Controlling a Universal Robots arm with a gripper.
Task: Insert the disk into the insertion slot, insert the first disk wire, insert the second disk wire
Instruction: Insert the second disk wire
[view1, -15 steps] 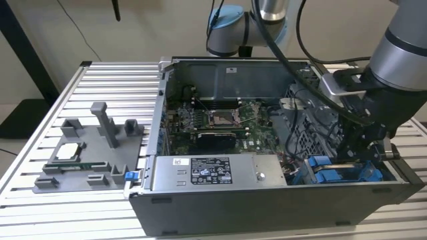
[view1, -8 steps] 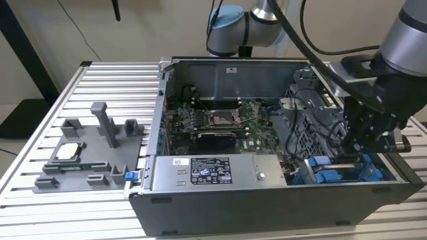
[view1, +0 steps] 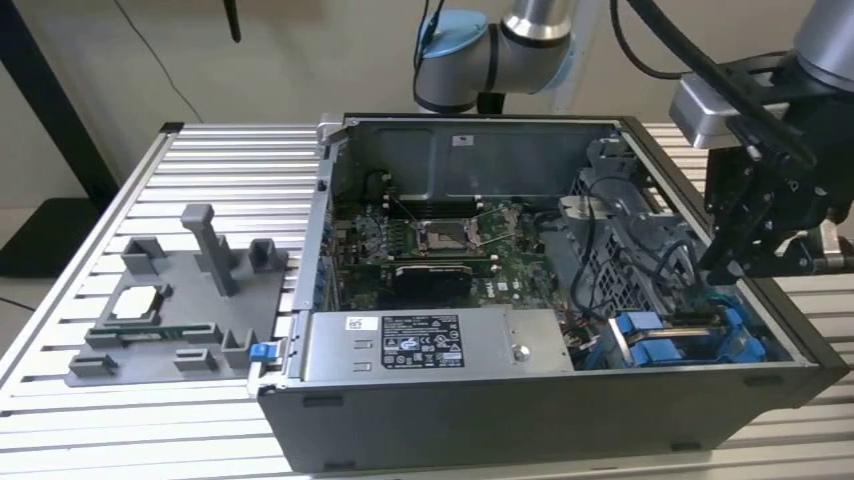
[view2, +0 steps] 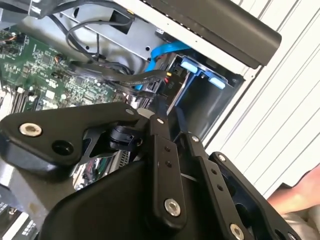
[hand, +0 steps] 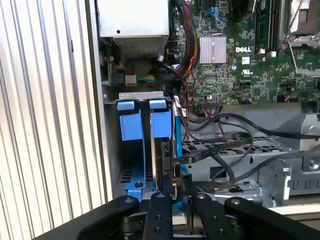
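Observation:
The disk (hand: 162, 155) stands on edge in the insertion slot (hand: 160, 120), between the blue edges of the grey perforated drive cage (view1: 627, 250). A flat black disk wire (hand: 220, 150) runs from the cage top to a connector (hand: 176, 161) at the disk's end. A bundle of dark wires (view2: 125, 80) reaches that same end beside a blue cable (view2: 165, 50). My gripper (hand: 175, 192) hangs just above the disk's connector end, over the cage corner at the exterior view's right (view1: 718, 272). Its fingers are drawn together. Nothing sits between them.
The open computer case (view1: 534, 410) lies on a slatted metal table (view1: 80, 400). Inside are the motherboard (view1: 427, 240) and a grey power-supply box (view1: 420, 343). A grey fixture with small parts (view1: 174, 310) stands at the exterior view's left. A hand (view2: 300, 197) rests outside the case wall.

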